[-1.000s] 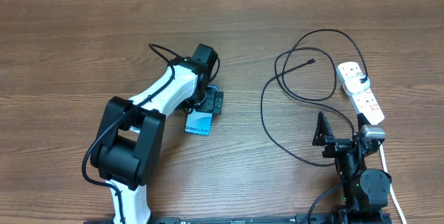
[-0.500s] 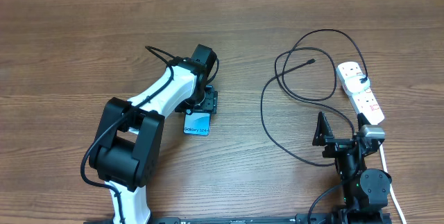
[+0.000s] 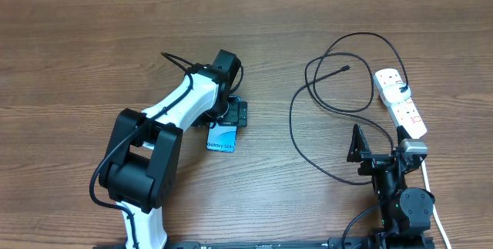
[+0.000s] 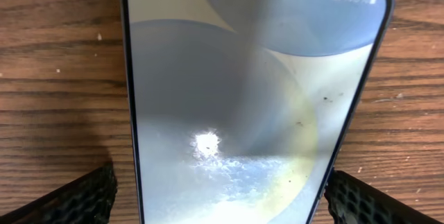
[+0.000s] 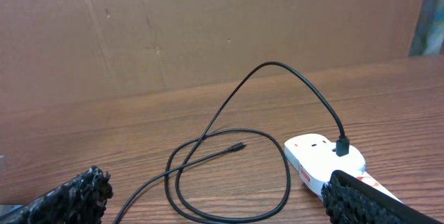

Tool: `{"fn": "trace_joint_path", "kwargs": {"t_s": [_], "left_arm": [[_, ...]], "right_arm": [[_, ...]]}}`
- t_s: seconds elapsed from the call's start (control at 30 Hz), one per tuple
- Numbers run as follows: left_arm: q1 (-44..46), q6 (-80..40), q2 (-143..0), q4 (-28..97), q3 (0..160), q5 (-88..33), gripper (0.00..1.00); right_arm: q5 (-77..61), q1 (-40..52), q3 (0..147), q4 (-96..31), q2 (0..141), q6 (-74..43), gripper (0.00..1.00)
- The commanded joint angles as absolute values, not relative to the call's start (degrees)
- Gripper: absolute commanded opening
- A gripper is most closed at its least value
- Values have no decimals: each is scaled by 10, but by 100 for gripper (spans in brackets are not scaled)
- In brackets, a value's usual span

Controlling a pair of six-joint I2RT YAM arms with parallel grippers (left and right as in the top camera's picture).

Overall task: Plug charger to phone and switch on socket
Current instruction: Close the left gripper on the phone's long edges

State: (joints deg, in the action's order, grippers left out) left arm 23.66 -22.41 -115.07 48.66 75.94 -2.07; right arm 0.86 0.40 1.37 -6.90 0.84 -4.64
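**Left gripper astride the phone, charger tip well off to the right**

The left gripper (image 3: pixel 236 115) hangs right over the phone (image 3: pixel 221 139), jaws apart, one finger (image 4: pixel 80 197) on each long side. A sliver of desk (image 3: pixel 77 33) shows beside the phone, so I call that no clamp. The phone lies flat, left of the desk's middle. Its long axis runs roughly from far edge to near edge, and the lettered end points at the near edge. The screen is pale blue and glossy with dark edges, and looks slippery to pinch.

The charger (image 3: pixel 294 129) loops across the right half, its small black tip (image 3: pixel 346 68) well apart from the phone. The white socket (image 3: pixel 400 99) sits by the right edge. The right gripper (image 3: pixel 370 147), jaws wide and empty, waits near the near edge and is the arm closer to that tip. Bridging that gap looks like the job ahead.
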Motion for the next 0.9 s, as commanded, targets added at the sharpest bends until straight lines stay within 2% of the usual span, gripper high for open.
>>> {"fn": "trace_joint_path", "kwargs": {"t_s": [0.0,0.1,0.27,0.33,0.37,0.4,0.53,0.87], "left_arm": [[241,-227,-1178,488,734,-58,88],[241,-227,-1178,488,734,-58,69],[241,-227,-1178,492,734,-60,64],[241,-227,-1178,493,734,-60,68],[241,-227,-1178,494,734,-60,74],[241,-227,-1178,495,734,-60,84],[241,-208,-1178,499,734,-68,100],[241,-162,-1178,518,734,-72,100]], "right_arm": [[12,2,13,-65,2,-44,100],[12,2,13,-65,2,-44,100],[12,2,13,-65,2,-44,100],[12,2,13,-65,2,-44,100],[12,2,13,-65,2,-44,100],[12,2,13,-65,2,-44,100],[12,2,13,-65,2,-44,100],[12,2,13,-65,2,-44,100]]}}
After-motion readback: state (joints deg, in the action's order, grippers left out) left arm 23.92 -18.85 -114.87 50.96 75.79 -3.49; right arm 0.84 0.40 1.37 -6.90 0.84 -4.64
